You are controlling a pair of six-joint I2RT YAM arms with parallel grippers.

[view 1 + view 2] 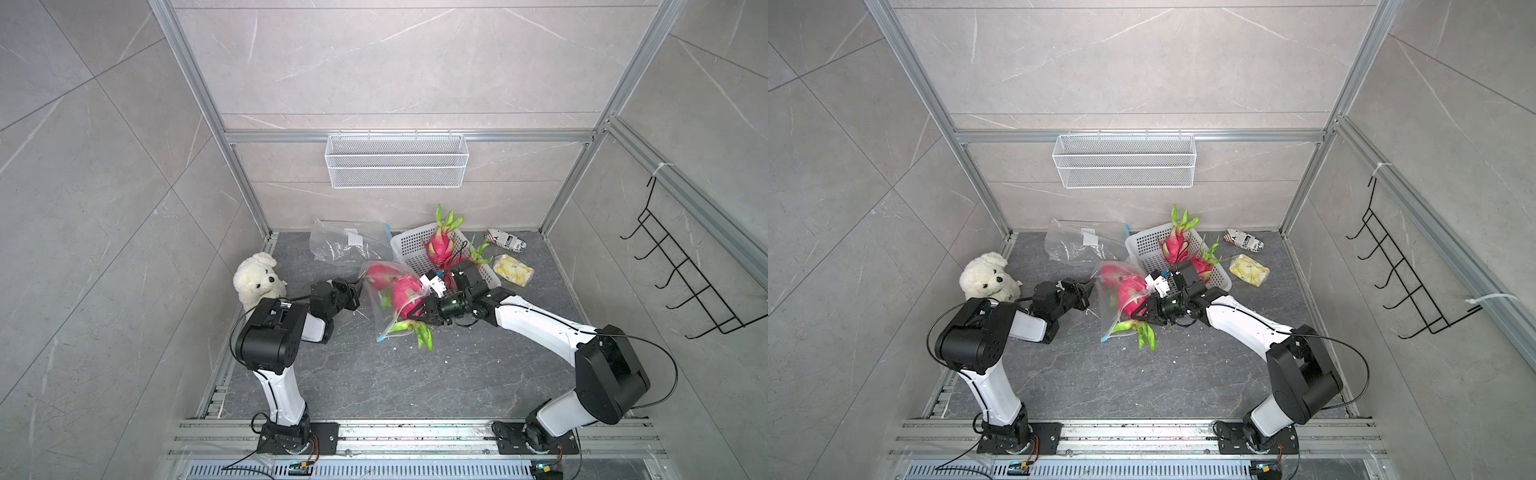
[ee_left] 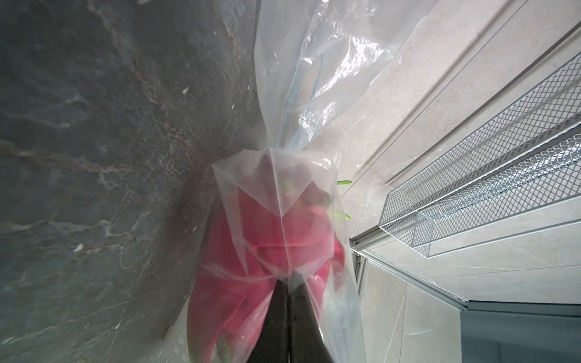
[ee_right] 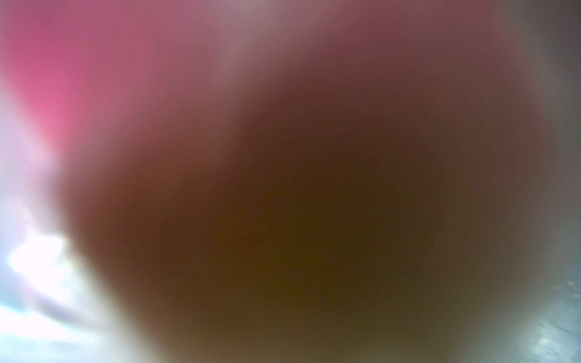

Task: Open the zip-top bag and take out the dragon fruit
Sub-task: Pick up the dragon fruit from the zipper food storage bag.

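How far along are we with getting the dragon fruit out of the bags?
Done: two fruits lie in the white basket, and an empty bag lies to the left of it. In hand: the left gripper pinches the second bag; the right gripper seems clamped on a fruit whose green tips poke out of its mouth. Left: pull that one free, then the other fruit still inside.
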